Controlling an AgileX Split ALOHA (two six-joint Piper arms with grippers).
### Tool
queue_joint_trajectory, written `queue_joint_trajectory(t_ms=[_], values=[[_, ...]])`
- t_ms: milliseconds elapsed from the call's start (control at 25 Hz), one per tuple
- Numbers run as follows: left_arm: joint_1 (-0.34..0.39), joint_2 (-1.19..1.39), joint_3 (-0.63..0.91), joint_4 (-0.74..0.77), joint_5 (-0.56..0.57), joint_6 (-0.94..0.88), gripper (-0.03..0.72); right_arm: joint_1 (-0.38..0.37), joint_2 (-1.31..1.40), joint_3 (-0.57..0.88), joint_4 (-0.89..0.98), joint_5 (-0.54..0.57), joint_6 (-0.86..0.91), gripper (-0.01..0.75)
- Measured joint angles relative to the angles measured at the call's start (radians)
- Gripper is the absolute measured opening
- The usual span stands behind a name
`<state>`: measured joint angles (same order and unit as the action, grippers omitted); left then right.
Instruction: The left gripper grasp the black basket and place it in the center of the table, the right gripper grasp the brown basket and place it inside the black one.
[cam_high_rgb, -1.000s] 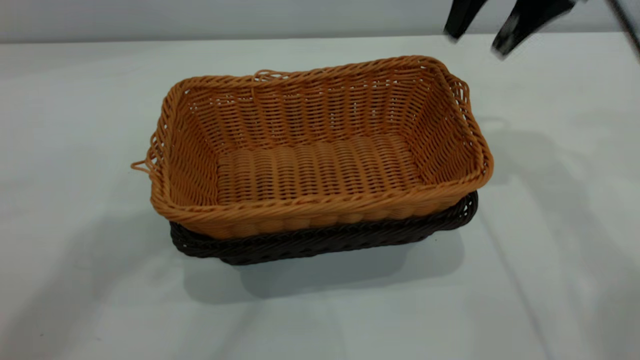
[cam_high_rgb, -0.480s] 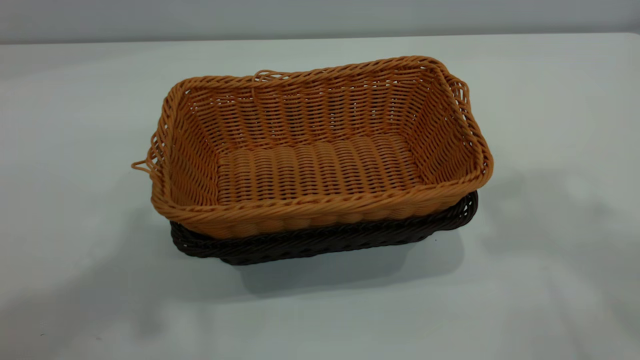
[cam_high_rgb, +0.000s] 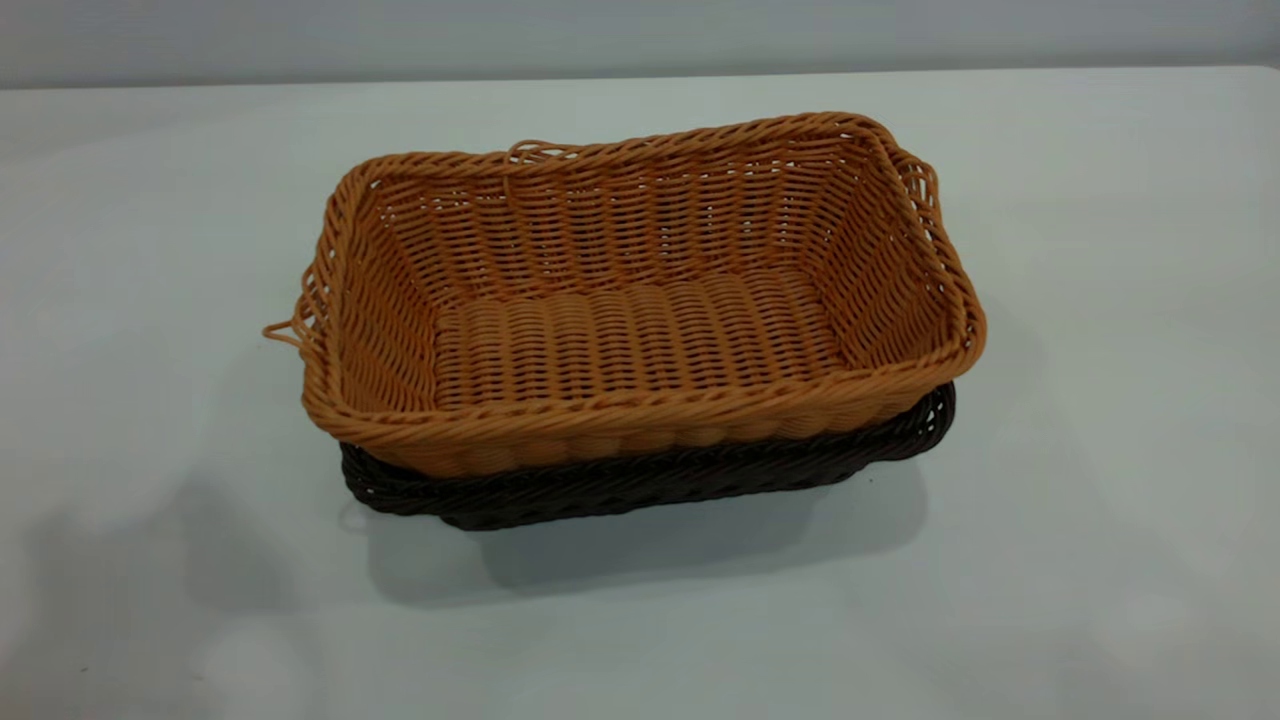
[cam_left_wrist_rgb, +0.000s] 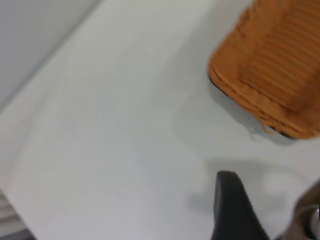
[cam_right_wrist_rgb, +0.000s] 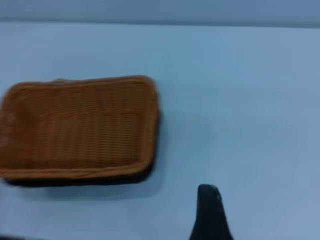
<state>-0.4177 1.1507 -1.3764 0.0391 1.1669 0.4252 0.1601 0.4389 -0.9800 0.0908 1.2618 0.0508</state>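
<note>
The brown basket (cam_high_rgb: 640, 300) sits nested inside the black basket (cam_high_rgb: 650, 480) at the middle of the white counter (cam_high_rgb: 150, 200). The exterior view shows neither arm. The left wrist view shows one dark finger (cam_left_wrist_rgb: 232, 210) of the left tool over bare counter, well apart from the baskets; the right wrist view likewise shows one finger (cam_right_wrist_rgb: 210, 215) of the right tool. Whether either tool is spread or pressed together cannot be told

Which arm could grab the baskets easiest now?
Probably left: the left gripper has the brown basket close by; the right gripper looks farther off. It already sits inside the black basket.
</note>
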Motion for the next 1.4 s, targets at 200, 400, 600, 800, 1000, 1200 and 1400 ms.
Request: queue_joint_trajectory(t_ms=[200, 400, 600, 800, 1000, 1200, 1400], values=[[0.000, -0.060, 0.093, -0.097, 0.000, -0.057, 0.362, 0.000, -0.257, 0.218, -0.125, 0.010, 0.080, 0.447], [0.000, -0.173, 0.190, -0.170, 0.000, -0.093, 0.362, 0.000, -0.352, 0.412, -0.099, -0.035, 0.082, 0.447], [0.000, -0.338, 0.362, -0.176, 0.000, -0.104, 0.362, 0.000, -0.352, 0.511, -0.033, -0.112, 0.054, 0.447], [0.000, -0.519, 0.562, -0.174, 0.000, -0.108, 0.362, 0.000, -0.352, 0.511, -0.024, -0.124, 0.048, 0.447], [0.000, -0.725, 0.743, -0.174, 0.000, -0.210, 0.362, 0.000, -0.352, 0.514, -0.014, -0.127, 0.048, 0.447], [0.000, -0.932, 0.848, -0.153, 0.000, -0.298, 0.362, 0.000, -0.352, 0.517, -0.014, -0.128, 0.048, 0.444], [0.000, -1.116, 0.851, -0.154, -0.002, -0.316, 0.362, 0.000, -0.352, 0.517, -0.014, -0.128, 0.048, 0.443]])
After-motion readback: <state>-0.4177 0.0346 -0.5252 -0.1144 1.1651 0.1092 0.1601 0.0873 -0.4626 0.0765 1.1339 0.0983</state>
